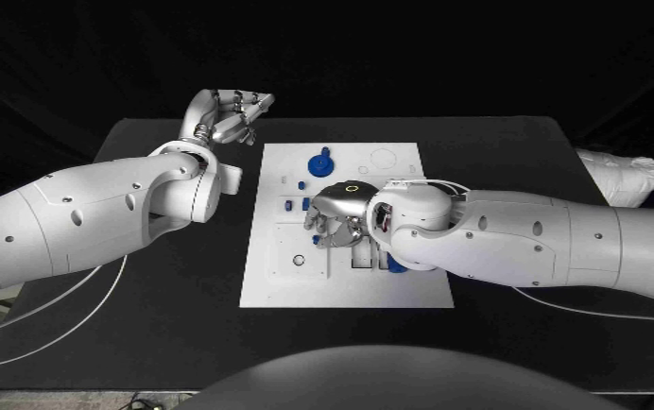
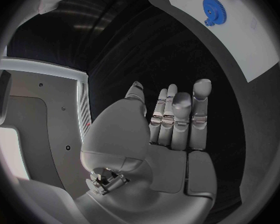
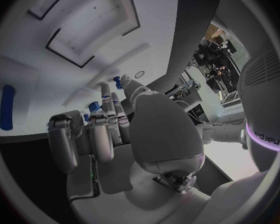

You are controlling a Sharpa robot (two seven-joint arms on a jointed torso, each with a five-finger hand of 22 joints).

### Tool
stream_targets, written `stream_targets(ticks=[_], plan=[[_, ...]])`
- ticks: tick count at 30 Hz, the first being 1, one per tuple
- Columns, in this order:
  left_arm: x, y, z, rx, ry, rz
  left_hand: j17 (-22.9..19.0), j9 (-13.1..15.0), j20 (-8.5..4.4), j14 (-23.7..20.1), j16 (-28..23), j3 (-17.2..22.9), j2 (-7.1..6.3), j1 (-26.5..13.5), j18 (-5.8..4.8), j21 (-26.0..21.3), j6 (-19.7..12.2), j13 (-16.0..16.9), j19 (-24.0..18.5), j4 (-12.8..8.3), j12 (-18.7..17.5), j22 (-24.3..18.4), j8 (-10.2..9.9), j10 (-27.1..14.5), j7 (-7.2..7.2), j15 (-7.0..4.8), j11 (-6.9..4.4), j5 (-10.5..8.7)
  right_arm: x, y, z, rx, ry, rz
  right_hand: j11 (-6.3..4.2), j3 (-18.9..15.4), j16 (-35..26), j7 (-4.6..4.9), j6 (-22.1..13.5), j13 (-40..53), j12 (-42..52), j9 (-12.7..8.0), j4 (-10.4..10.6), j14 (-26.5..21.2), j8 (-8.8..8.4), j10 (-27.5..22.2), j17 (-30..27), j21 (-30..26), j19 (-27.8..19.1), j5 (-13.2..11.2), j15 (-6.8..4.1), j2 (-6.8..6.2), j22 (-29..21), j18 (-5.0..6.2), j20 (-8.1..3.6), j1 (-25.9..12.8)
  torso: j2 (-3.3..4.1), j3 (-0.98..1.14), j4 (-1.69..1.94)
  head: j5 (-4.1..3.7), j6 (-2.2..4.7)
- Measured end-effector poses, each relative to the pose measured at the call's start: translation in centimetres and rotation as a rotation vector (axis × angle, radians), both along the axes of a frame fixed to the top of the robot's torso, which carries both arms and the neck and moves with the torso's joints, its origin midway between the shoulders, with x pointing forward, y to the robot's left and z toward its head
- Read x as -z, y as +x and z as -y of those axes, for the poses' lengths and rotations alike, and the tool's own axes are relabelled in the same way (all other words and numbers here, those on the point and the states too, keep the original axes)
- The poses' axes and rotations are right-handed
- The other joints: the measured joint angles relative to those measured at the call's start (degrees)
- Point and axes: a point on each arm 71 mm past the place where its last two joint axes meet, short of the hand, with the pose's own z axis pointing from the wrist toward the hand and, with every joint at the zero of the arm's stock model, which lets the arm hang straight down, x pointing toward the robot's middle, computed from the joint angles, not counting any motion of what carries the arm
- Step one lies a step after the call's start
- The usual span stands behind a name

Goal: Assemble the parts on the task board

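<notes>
Several small blue parts look light, rigid, slippery; I'd pinch their sides. Right robot hand hovers, hold unclear; left robot hand loosely curled, empty.

We see the task board lying in the middle of the black table. Our right hand is low over the board's centre, fingers curled down among small blue parts — whether it grips one, we cannot tell. A blue gear sits on the board's far portion. Our left hand hovers off the board's far left corner — fingers loosely curled, holding nothing.
</notes>
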Motion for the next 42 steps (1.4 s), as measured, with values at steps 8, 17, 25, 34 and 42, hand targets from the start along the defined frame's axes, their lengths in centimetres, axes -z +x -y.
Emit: stream_targets(ticks=[8,17,25,34,42], plan=[[0.0,0.0,0.0,0.000,0.000,0.000,0.00,0.00,0.00,0.00,0.00,0.00,0.00,0.00,-0.01,0.00,0.00,0.00,0.00,0.00,0.00,0.00,0.00,0.00,0.00,0.00,0.00,0.00,-0.3,-0.1,1.0,0.029,0.043,0.002,-0.08,-1.44,0.00,0.86,0.45,0.23,0.40,0.15,0.50,-0.04,0.29,-0.22,0.01,0.00,0.00,0.00,0.36,0.40,0.00,0.00,0.00,-1.00,0.00,0.00,0.00,0.15,0.01],[0.0,0.0,-0.2,-0.002,0.001,0.000,-0.07,0.00,0.00,0.00,0.00,0.00,0.00,0.00,-0.01,0.00,-0.20,-0.01,0.00,0.00,0.00,0.00,0.00,0.00,-0.20,0.00,0.00,0.23,-5.4,2.1,5.7,0.179,0.241,0.014,-0.44,-2.07,0.00,0.90,1.26,0.55,1.49,0.57,1.12,-0.04,0.52,1.80,0.05,0.00,0.00,0.00,0.36,0.99,-0.01,0.00,0.00,-1.59,-0.04,-0.03,-0.02,0.29,0.01],[0.0,0.1,-0.1,-0.002,0.002,0.001,-0.07,0.00,0.00,0.00,0.00,0.01,0.00,0.00,0.00,0.00,-0.20,-0.01,0.00,0.00,0.00,0.00,0.00,0.00,-0.20,0.00,0.00,0.23,-8.6,2.7,9.8,0.245,0.267,0.073,0.57,-3.44,0.00,-0.96,-0.97,0.20,0.46,0.52,1.00,0.16,0.22,-3.37,0.04,0.00,-0.10,0.00,0.57,1.45,-0.02,-0.01,0.52,-1.14,-0.09,-0.06,-0.07,-0.05,0.01],[0.0,0.2,0.0,-0.003,0.003,0.002,-0.07,0.00,0.00,0.00,0.00,0.01,0.00,0.00,-0.01,0.00,-0.20,0.00,0.00,0.00,0.00,0.00,0.00,0.00,-0.20,0.00,0.00,0.22,-8.4,2.5,11.2,0.225,0.128,0.117,0.65,-4.52,0.00,0.10,-2.29,0.20,0.46,0.20,0.87,-0.04,0.22,-5.68,0.03,0.00,0.07,0.00,0.77,1.91,-0.02,0.00,0.69,-0.68,-0.08,0.03,-0.02,-0.58,0.01],[0.1,0.3,-0.1,-0.006,0.005,0.002,-0.07,0.00,0.00,0.00,0.00,0.01,0.00,0.00,0.00,0.00,-0.20,0.03,0.00,0.00,0.00,0.00,0.00,0.00,-0.19,0.00,0.00,0.19,-6.9,2.6,11.5,0.230,-0.007,0.092,0.67,-5.33,0.00,0.81,-2.01,0.21,0.46,0.07,1.05,-0.04,0.22,-5.69,0.03,0.00,-0.11,0.00,1.19,2.21,-0.03,-0.01,0.92,-0.99,-0.06,0.04,0.00,-0.79,0.01]])
